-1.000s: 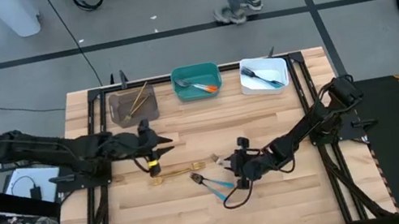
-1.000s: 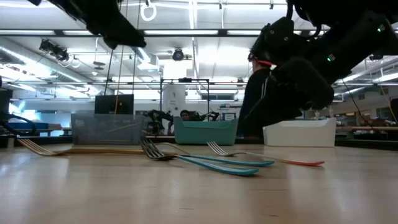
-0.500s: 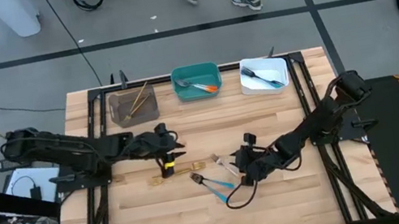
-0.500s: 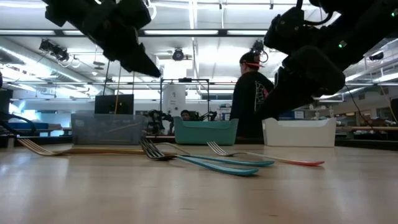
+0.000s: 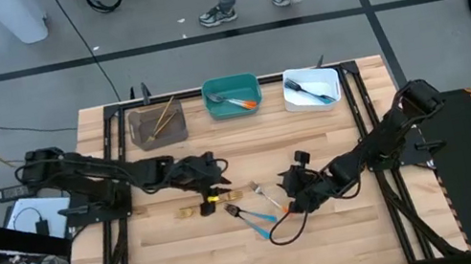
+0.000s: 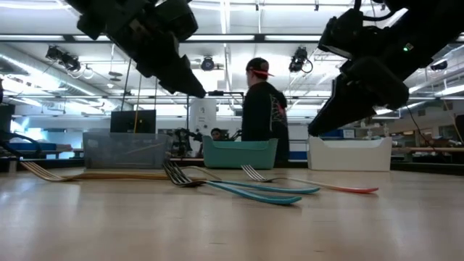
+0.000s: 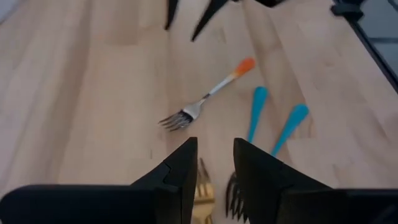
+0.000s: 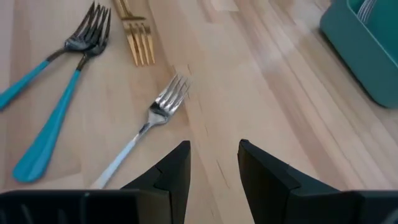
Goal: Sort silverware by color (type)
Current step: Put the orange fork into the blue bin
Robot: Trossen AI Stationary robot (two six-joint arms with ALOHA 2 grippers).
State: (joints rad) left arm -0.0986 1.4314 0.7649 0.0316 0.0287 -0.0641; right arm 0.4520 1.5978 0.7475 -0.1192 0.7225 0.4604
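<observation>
Above gold fork (image 7: 202, 198), left pincer (image 7: 212, 163) slightly parted, empty

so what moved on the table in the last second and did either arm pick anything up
The left gripper swung toward the table's middle and now hovers over the gold fork. The right gripper drew back slightly toward its own side, near the orange-handled fork. Both are open and empty; nothing was picked up or released. The two blue-handled forks and the three bins stayed put. A person walked past behind the table.
</observation>
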